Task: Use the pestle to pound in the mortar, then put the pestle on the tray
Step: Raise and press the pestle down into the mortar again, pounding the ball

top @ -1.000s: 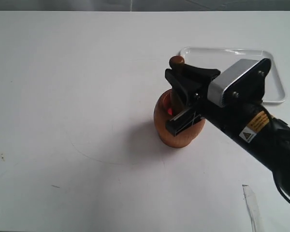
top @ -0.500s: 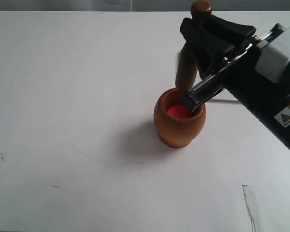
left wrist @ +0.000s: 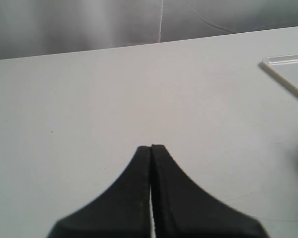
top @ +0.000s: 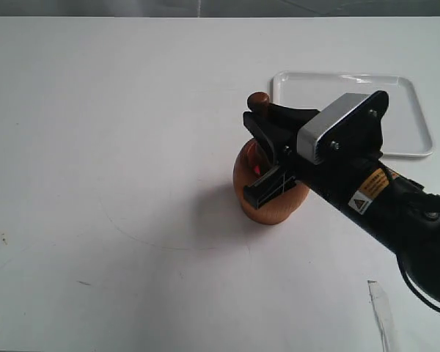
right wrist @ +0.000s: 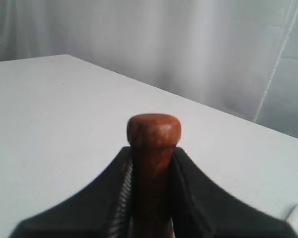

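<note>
The brown wooden mortar (top: 268,202) stands near the middle of the white table, with something red showing inside its rim. My right gripper (top: 268,150) is shut on the dark-brown pestle (top: 259,103), whose knob sticks up above the fingers while its lower end is down in the mortar, hidden by the gripper. In the right wrist view the pestle (right wrist: 153,148) is clamped between the black fingers (right wrist: 198,193) of the right gripper (right wrist: 151,163). The white tray (top: 407,117) lies behind the arm at the back right. The left gripper (left wrist: 151,148) is shut on nothing above bare table.
A corner of the tray (left wrist: 288,74) shows in the left wrist view. The right arm (top: 396,220) stretches from the lower right across the table. A clear strip of tape (top: 381,312) lies near the front right edge. A grey curtain hangs behind the table.
Half a second ago the pestle was lifted high above the mortar; now the right gripper has brought it back down into the mortar, much as one second ago.
</note>
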